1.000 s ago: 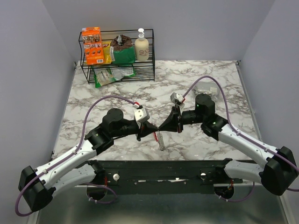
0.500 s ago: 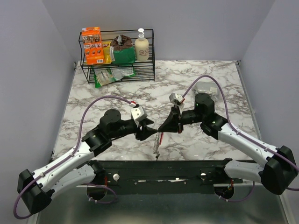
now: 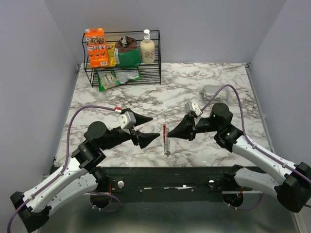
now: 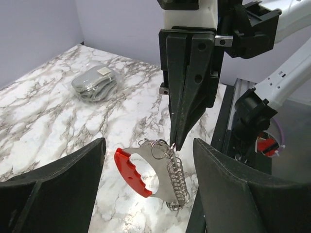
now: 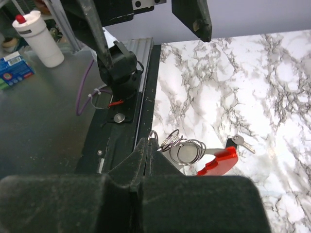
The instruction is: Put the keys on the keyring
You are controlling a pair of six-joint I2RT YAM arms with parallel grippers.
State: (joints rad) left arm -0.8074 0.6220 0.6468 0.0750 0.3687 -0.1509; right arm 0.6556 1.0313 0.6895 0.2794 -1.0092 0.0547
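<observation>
White-gray marble tabletop [image 3: 121, 99], lilac walls [image 3: 204, 29], wire rack [image 3: 150, 73] far left. Right gripper [image 3: 170, 134] fingers pressed together, pinching keyring [image 3: 166, 140]; left gripper [image 3: 155, 127] fingers spread wide.

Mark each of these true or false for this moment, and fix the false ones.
1. The left gripper is open and empty. True.
2. The right gripper is open. False: it is shut on the keyring, at its wire-loop end.
3. The left gripper grips the keyring's red side. False: it is apart from the keyring.
4. A rack stands at the back left of the table. True.
5. A gray pouch lies in the rack. False: it lies on the table, beyond the right arm.
</observation>
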